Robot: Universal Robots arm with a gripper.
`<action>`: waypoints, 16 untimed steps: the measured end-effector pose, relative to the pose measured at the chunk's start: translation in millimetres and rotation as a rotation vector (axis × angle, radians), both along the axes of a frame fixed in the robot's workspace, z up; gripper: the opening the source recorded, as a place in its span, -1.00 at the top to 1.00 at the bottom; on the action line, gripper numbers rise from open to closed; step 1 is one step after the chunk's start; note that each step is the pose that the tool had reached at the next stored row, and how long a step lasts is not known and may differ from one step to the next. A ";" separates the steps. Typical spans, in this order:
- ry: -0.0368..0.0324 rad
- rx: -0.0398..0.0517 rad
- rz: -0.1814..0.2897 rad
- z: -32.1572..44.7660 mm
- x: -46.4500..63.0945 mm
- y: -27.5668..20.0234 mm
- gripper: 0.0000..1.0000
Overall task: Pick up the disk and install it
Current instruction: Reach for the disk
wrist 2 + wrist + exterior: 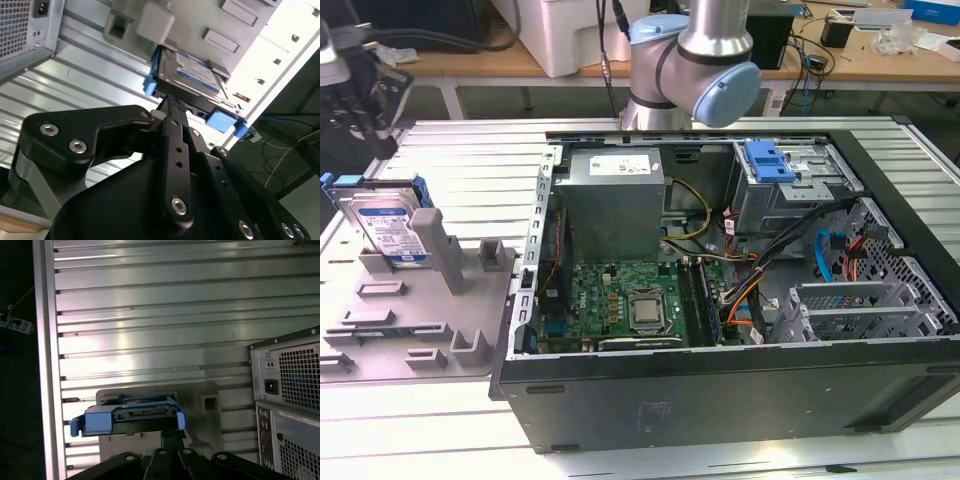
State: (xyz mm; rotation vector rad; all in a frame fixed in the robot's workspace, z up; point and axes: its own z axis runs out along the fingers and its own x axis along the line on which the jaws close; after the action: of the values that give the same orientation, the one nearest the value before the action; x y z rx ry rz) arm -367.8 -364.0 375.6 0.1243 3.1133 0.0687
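The disk [388,225], a silver drive with a white-and-blue label in a blue carrier, leans upright in a grey holder [445,255] on the exterior view's left. My gripper [375,135] hangs as a dark shape just above it, apart from it. In the second wrist view the black fingers [175,130] lie together and point at the disk [192,75] near its blue frame. The first wrist view has the disk [132,415] edge-on right beyond the fingertips [172,436]. Nothing is held.
An open computer case [720,385] lies on the slatted metal table [470,150], with its motherboard [630,305], power supply [615,195] and a grey drive cage [790,195] topped by a blue bracket [768,160]. The arm's base [690,70] stands behind the case.
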 end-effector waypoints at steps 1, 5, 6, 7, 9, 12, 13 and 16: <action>0.0000 0.0001 0.000 -0.6 -3.8 1.0 0.79; 0.0000 0.0001 0.000 -3.4 -24.0 6.9 0.79; -0.0001 0.0000 0.000 -4.5 -31.0 9.0 0.79; -0.0001 0.0001 0.000 -5.3 -36.5 10.9 0.79; 0.0000 0.0000 0.000 -5.5 -40.5 11.8 0.79; 0.0000 0.0001 0.000 -5.6 -41.0 11.8 0.79; -0.0001 0.0001 0.000 -5.7 -41.3 11.8 0.79; 0.0000 0.0000 0.000 -5.7 -41.5 11.8 0.79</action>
State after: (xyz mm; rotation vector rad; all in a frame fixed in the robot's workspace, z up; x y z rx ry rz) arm -409.4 -352.2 369.9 0.1242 3.1133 0.0687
